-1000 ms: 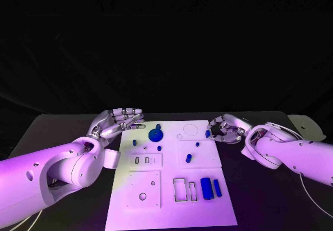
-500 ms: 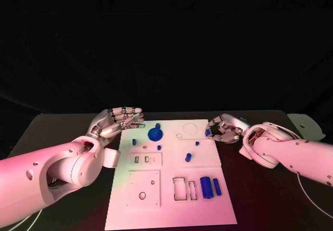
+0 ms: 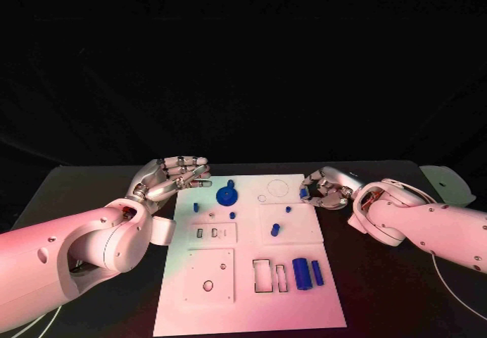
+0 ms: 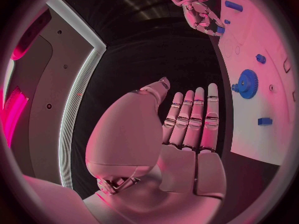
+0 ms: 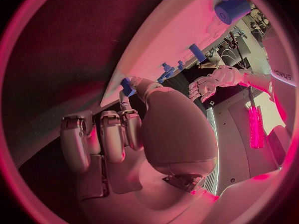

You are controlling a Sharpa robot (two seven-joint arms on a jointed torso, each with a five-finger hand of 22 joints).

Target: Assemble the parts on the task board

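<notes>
The white task board (image 3: 243, 246) lies in the middle of the black table. A blue gear (image 3: 227, 195) sits near its far left corner, small blue parts (image 3: 275, 229) lie across the middle, and two blue cylinders (image 3: 301, 272) lie near the front right beside empty slots (image 3: 262, 276). My right hand (image 3: 326, 189) hovers at the board's far right edge, fingers curled, pinching a small blue part (image 3: 303, 191) between thumb and finger (image 5: 127, 86). My left hand (image 3: 172, 176) is raised beside the far left corner, turned on its side, fingers straight and holding nothing (image 4: 187, 119).
A round outline (image 3: 278, 188) is marked on the board just left of the right hand. A pale object (image 3: 447, 184) sits at the table's far right corner. Bare table (image 3: 395, 296) lies right of the board.
The right hand with its small blue part has crept slightly toward the far edge of the board. The left hand has stayed still.
</notes>
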